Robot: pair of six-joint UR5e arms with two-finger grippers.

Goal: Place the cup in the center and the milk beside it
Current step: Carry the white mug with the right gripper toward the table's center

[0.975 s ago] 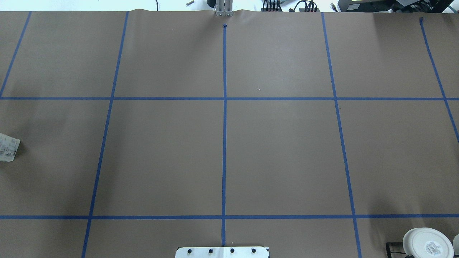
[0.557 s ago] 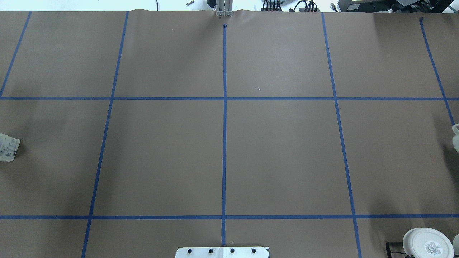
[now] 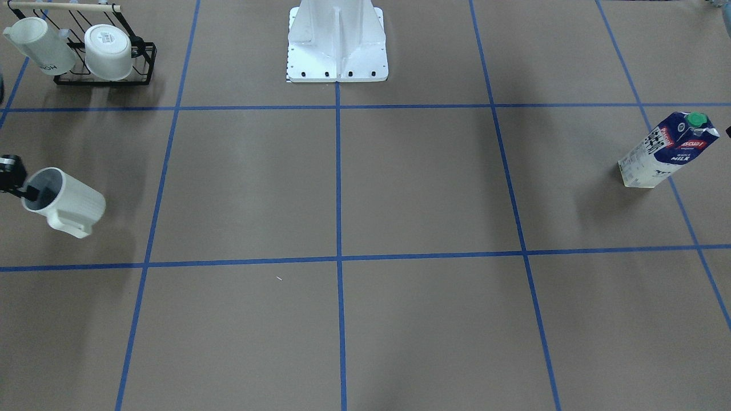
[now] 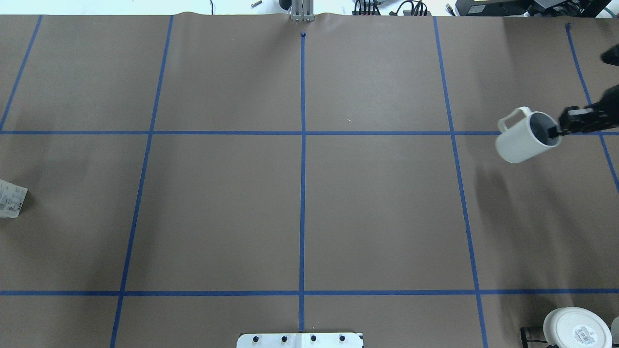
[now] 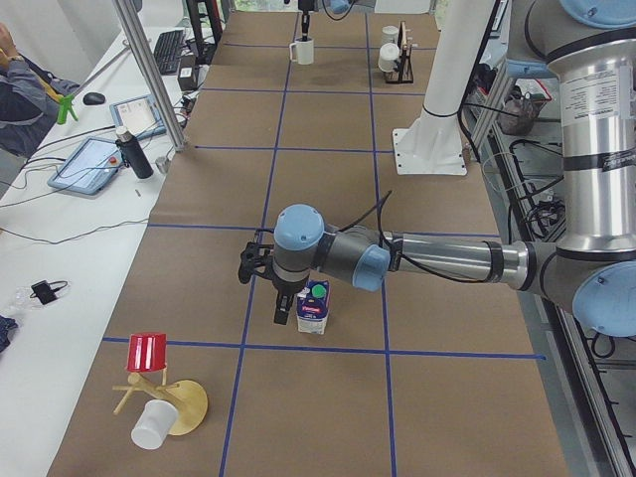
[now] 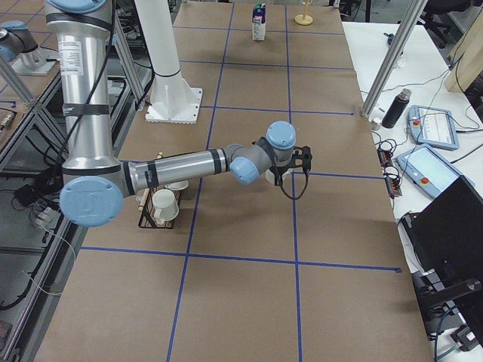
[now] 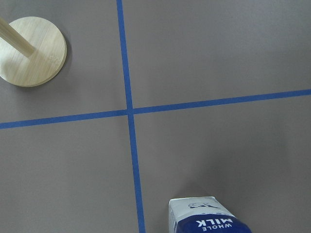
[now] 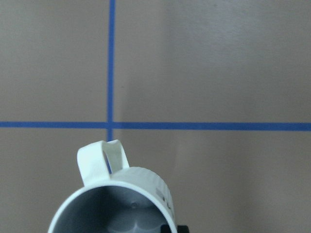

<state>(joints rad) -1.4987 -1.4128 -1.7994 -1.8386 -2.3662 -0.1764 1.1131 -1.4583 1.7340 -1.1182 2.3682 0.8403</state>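
My right gripper point(image 4: 556, 131) is shut on the rim of the cup point(image 4: 523, 136), a small white mug with a dark grey inside. It holds the cup tilted above the table's right part, handle pointing away. The same hold shows in the front-facing view, gripper point(image 3: 24, 191) and cup point(image 3: 64, 204). The milk point(image 3: 667, 149) stands upright far on the left side; only its edge shows in the overhead view point(image 4: 10, 198). My left gripper point(image 5: 282, 304) hangs close beside the milk point(image 5: 312, 307); it is open. The center point(image 4: 303, 133) is bare.
A black rack point(image 3: 105, 60) with two other white cups stands near the robot base plate point(image 3: 337, 68) on the right side; it also shows in the overhead view point(image 4: 575, 328). A wooden stand point(image 5: 169, 402) with a red cup stands at the table's left end.
The cup, held by my right gripper, has come into the overhead view from the right edge and moved leftward and away from the robot. The milk has not moved.
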